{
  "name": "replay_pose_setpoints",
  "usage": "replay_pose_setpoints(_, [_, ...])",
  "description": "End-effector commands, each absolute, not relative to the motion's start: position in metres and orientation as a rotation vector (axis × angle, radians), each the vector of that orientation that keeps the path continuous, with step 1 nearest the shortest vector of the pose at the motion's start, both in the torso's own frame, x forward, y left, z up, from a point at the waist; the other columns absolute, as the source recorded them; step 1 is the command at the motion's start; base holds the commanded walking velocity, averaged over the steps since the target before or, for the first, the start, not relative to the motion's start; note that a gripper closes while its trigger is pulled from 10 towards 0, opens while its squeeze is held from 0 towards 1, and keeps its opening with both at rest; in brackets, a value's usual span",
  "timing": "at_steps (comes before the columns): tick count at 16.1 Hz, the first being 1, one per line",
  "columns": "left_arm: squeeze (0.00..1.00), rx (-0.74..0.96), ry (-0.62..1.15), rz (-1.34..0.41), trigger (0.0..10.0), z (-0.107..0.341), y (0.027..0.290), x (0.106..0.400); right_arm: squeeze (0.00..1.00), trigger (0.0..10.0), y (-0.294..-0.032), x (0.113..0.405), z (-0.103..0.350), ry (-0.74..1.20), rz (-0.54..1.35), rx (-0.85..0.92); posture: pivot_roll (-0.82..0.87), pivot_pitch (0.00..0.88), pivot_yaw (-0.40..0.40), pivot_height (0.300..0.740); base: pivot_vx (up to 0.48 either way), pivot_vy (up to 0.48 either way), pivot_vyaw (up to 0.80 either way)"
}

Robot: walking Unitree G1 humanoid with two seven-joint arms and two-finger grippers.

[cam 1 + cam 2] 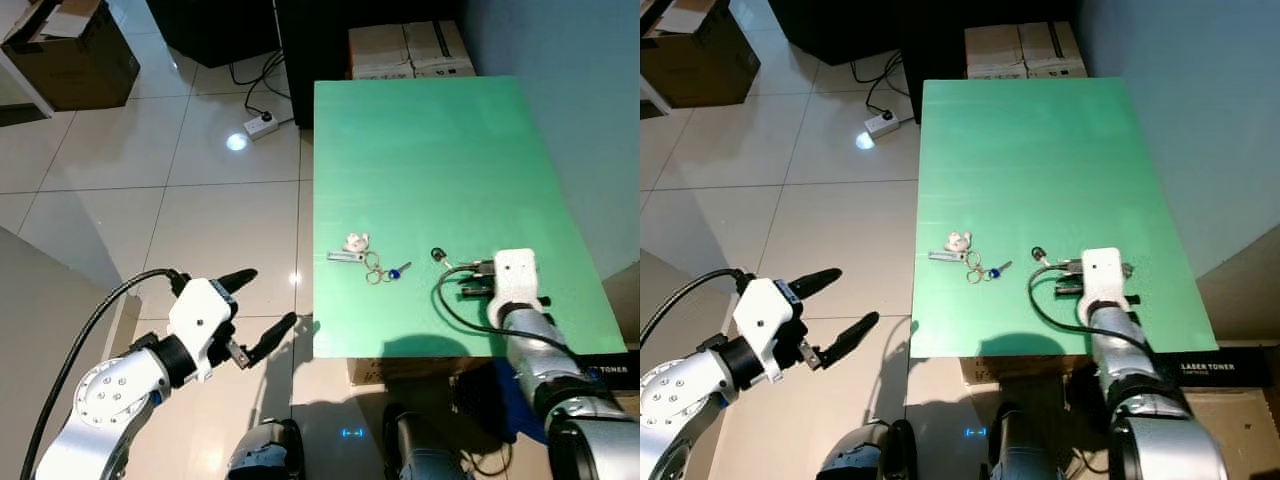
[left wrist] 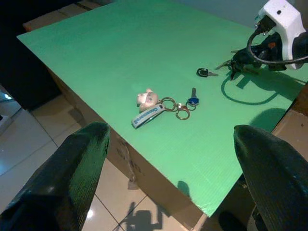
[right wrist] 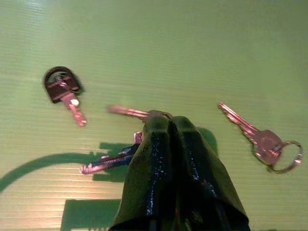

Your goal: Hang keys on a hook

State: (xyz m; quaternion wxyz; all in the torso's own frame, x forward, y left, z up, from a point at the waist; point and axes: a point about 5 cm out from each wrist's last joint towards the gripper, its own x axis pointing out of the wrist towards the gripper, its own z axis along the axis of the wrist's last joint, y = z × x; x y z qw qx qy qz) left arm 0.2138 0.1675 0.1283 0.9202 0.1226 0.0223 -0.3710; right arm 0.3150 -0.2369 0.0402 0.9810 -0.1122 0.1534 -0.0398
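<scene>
- Two grippers are in play: the right gripper [image 3: 168, 127] is low on the green table [image 1: 430, 140], at the lower right of the head view, its two black fingers [image 3: 154, 168] pressed together with a small bunch of keys [image 3: 130, 144] at their tips; one silver blade pokes out to the left and a blue-headed one lies under the fingers, so it looks clamped on that bunch, though the grip itself is hidden by the fingers
- Just beside the fingertips, to their left in the wrist picture, lies a single black-headed key [image 3: 62, 89], blade pointing down-right; to their right lies a plain silver key [image 3: 257, 139] on a ring, blade pointing up-left
- Further left on the table, in the middle of the head view, sits a keyring [image 1: 368, 258] with a white charm, a silver tag and a blue-headed key, stretched roughly left to right
- Off the table edge at the lower left, the left gripper [image 1: 262, 305] hangs over the tiled floor [image 1: 150, 180] with fingers wide apart, holding nothing
- Nearest arm to every key is the right one
- No hook can be made out, so the hanging step looks far off
- Count: four key items; two cardboard boxes [image 1: 410, 48] behind the table; one power strip [image 1: 262, 123] on the floor
</scene>
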Motion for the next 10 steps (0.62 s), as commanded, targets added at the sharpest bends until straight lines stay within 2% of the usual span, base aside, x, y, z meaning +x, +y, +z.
replay_pose_setpoints(1, [0.0, 0.261, 0.061, -0.76, 10.0, 0.125, 0.167, 0.212, 0.0, 0.0, -0.234, 0.312, 0.038, 0.298, -0.086, -0.23, 0.11, 0.22, 0.067, 0.74, 0.0, 0.0, 0.0])
replay_pose_setpoints(5, [0.0, 0.257, 0.054, -0.752, 10.0, 0.123, 0.165, 0.213, 0.0, 0.0, -0.228, 0.31, 0.037, 0.256, -0.133, -0.262, 0.09, 0.206, 0.06, 0.74, 0.0, 0.0, 0.0])
replay_pose_setpoints(10, [0.0, 0.233, 0.03, -0.706, 10.0, 0.117, 0.156, 0.22, 0.0, 0.0, -0.234, 0.308, 0.04, 0.23, -0.165, -0.257, 0.02, 0.176, 0.029, 0.74, 0.0, 0.0, 0.0])
